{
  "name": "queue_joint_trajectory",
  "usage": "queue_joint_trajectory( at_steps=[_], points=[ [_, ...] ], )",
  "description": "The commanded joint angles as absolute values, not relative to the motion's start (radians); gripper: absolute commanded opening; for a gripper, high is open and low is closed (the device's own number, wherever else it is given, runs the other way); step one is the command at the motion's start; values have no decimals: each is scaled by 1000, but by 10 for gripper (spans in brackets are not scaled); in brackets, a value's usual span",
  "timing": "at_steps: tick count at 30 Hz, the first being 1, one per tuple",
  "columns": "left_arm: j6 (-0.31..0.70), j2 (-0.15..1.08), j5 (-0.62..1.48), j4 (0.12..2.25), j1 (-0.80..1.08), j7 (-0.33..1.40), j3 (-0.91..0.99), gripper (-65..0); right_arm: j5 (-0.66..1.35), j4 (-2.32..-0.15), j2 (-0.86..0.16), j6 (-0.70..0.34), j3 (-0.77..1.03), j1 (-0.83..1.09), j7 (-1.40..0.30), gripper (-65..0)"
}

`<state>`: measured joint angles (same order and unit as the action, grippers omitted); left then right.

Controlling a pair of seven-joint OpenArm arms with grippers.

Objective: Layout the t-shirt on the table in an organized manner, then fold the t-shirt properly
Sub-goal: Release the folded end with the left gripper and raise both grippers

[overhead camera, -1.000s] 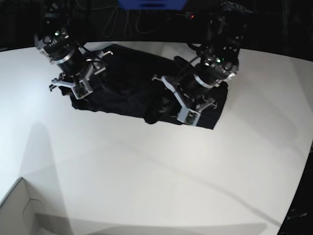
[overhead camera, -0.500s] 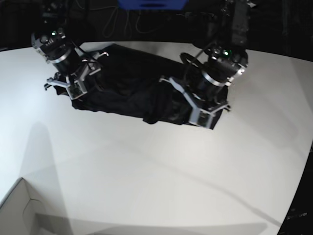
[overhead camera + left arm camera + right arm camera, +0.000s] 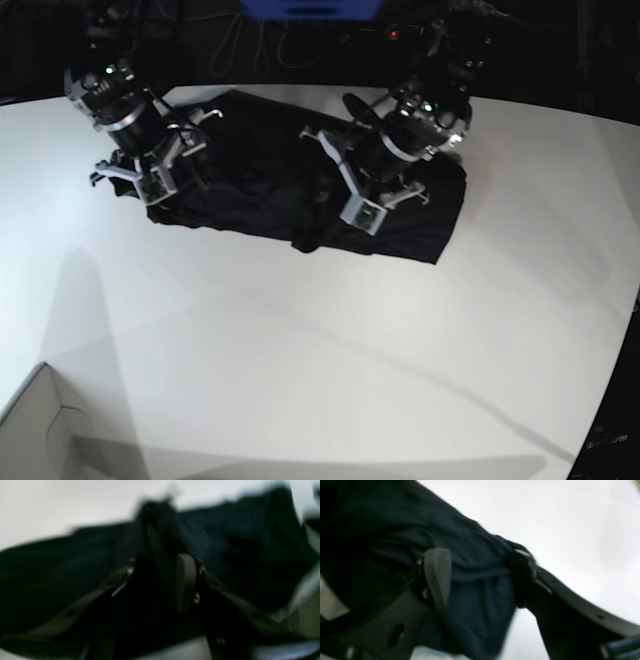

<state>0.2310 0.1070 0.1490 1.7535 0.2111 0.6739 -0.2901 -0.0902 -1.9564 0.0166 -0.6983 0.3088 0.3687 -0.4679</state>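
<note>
Base view, black t-shirt [image 3: 250, 170] bunched on white table [image 3: 300, 350], left claw [image 3: 160, 580] pinching a fold, right claw [image 3: 480, 577] spread wide.

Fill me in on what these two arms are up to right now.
Both arms are working a black t-shirt that lies bunched along the far side of the white table. The left gripper has its jaws pinched on a raised ridge of the fabric. The right gripper stands with jaws wide open over the shirt's edge, gripping nothing. The shirt is neither flat nor folded yet.
</note>
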Motion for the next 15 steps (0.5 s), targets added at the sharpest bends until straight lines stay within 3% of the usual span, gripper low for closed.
queue_joint_trajectory(
  at_steps=[1,15],
  points=[
    [229,116,156,1774,203,645,-314,-440,-76,-1977,22,-698,323,363,-441,-270],
    [232,150,165,1972,213,645,-286,-438,-76,-1977,113,-698,507,318,-449,-265]
  ],
)
